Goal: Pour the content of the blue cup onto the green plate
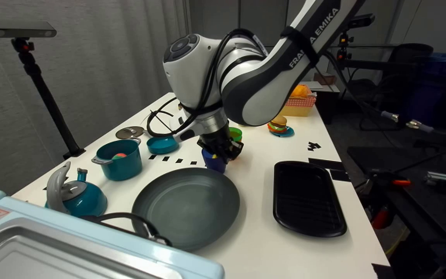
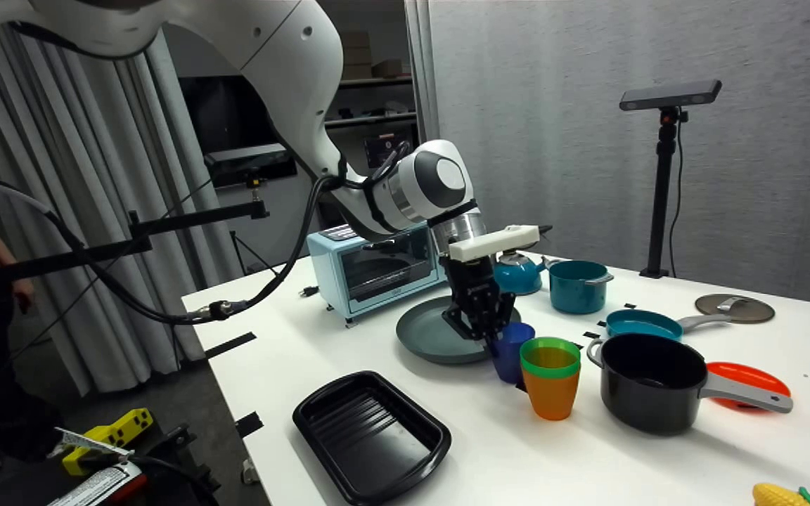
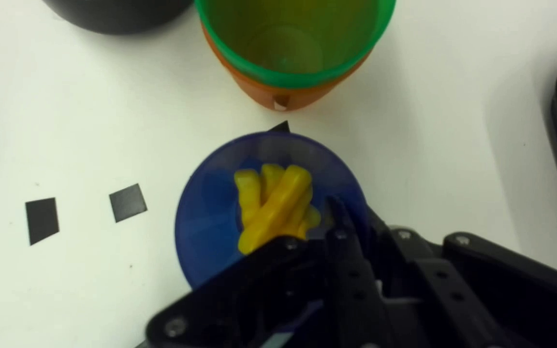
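The blue cup [image 3: 206, 232] stands upright, and in the wrist view the content, several yellow pieces [image 3: 273, 208], lies at its bottom. My gripper [image 3: 353, 208] is shut on the cup's side wall, with a finger [image 3: 340, 217] inside the rim and the opposite one outside. In both exterior views the gripper [image 2: 495, 343] reaches down to the blue cup [image 2: 515, 351]; whether the cup's base touches the table cannot be told. Right beside the cup is the green plate [image 1: 192, 209], wide and grey-green, with nothing on it. Part of the plate [image 2: 433, 341] is hidden behind the gripper.
A green cup [image 2: 551, 351] nested in an orange cup [image 2: 553, 393] stands close beside the blue cup. Near it is a black pot [image 2: 651, 386]. A black tray [image 1: 308, 197], teal pot [image 1: 124, 166], kettle [image 1: 87, 199] and light-blue oven [image 1: 103, 236] surround the plate.
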### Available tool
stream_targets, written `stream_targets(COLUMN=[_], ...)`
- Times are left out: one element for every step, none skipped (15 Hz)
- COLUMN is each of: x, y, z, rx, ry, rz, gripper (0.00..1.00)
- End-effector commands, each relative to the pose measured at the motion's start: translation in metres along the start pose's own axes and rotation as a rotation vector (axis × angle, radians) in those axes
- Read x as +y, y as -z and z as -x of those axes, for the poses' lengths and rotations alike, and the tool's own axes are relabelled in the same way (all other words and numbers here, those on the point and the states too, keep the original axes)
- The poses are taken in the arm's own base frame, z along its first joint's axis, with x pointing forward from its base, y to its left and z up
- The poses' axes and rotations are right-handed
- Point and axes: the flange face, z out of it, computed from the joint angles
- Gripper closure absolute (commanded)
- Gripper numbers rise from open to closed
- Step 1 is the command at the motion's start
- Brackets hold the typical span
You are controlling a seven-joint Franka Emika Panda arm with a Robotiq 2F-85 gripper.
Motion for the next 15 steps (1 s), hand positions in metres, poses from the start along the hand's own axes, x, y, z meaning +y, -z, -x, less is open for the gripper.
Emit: stream_targets(x=[-0.0033, -0.0031, -0.0034, -0.0037, -0.004, -0.004, -0.0042, -0.0043, -0.0044, -0.0047, -0.0048, -0.0048, -0.0047, -0.0048, -0.0047], y=[-0.0075, -0.0075, -0.0077, -0.0079, -0.0081, -0.0082, -0.0083, -0.0084, -0.0086, -0.0088, -0.0089, -0.0089, -0.0089, -0.0089, -0.0089], z=[0.0041, 0.0049, 0.0055, 0.006, 0.0064, 0.007, 0.0073, 0.0076, 0.0077, 0.0078, 0.008, 0.008, 0.008, 0.008, 0.0081], rx=[-0.028, -0.038, -0.04, -0.044, -0.048, -0.054, -0.058, -0.06, -0.06, -0.061, -0.062, -0.063, -0.063, -0.062, -0.063], ry=[0.066, 0.069, 0.073, 0.073, 0.074, 0.073, 0.071, 0.07, 0.069, 0.069, 0.069, 0.07, 0.07, 0.07, 0.069], rz=[-0.042, -0.042, -0.047, -0.052, -0.056, -0.057, -0.06, -0.062, -0.064, -0.066, -0.068, -0.068, -0.068, -0.069, -0.068], gripper=[0.98, 0.98, 0.98, 0.98, 0.98, 0.98, 0.98, 0.98, 0.98, 0.98, 0.98, 0.98, 0.98, 0.98, 0.98])
